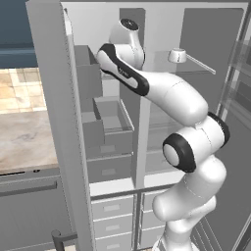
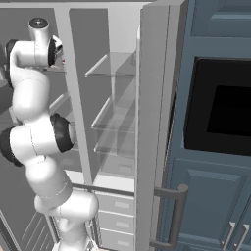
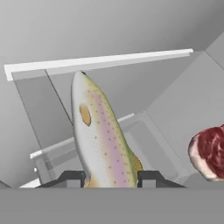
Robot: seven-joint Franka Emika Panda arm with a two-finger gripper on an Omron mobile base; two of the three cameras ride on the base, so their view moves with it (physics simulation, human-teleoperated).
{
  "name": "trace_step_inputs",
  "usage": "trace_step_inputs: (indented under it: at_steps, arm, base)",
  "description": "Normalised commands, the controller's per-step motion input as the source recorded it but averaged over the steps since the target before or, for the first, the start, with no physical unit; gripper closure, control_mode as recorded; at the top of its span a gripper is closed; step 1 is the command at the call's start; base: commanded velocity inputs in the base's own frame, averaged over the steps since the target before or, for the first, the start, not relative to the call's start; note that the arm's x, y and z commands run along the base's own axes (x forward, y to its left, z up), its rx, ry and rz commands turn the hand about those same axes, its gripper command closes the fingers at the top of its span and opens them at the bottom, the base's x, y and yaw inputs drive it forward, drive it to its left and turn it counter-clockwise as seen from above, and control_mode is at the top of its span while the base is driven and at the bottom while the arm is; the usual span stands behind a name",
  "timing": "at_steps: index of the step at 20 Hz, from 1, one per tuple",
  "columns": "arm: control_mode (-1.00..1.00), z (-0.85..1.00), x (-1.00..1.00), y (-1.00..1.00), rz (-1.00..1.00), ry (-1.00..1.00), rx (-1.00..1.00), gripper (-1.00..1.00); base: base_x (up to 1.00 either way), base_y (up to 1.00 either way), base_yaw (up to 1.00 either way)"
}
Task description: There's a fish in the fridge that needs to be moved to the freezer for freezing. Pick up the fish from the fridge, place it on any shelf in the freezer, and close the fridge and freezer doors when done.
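Observation:
A speckled fish [image 3: 100, 135] with a pink stripe stands up between my fingertips [image 3: 72, 177], and my gripper [image 3: 109, 177] is shut on its lower body. Behind the fish runs the white side edge of a glass shelf [image 3: 100, 59] along a grey inner wall. A lump of red meat [image 3: 210, 151] lies to the right of the fish. In the base views the arm's wrist [image 1: 128, 29] is raised to the top of the freezer [image 1: 108, 122], next to the divider from the fridge [image 1: 196, 49]. The freezer door [image 1: 54, 122] and the fridge door [image 2: 152, 122] both stand open.
A white cup [image 1: 177, 55] sits on the fridge's top glass shelf. Grey bins and drawers [image 1: 110, 169] fill the freezer's lower part. A dark blue cabinet with a black oven [image 2: 220, 108] stands right of the open fridge door. A stone counter [image 1: 24, 137] lies to the left.

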Motion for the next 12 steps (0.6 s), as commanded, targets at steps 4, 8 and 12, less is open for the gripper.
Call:
trace_step_inputs:
  at_steps: [4, 8, 12]
  arm:
    - [-1.00, -0.07, 0.39, 0.16, 0.00, 0.00, 0.00, 1.00]
    - [-1.00, -0.02, 0.41, 0.13, 0.00, 0.00, 0.00, 1.00]
    - [-1.00, -0.05, 0.33, 0.05, 0.00, 0.00, 0.00, 1.00]
  base:
    - [0.00, 0.00, 0.00]
    - [0.00, 0.00, 0.00]
    - [0.00, 0.00, 0.00]
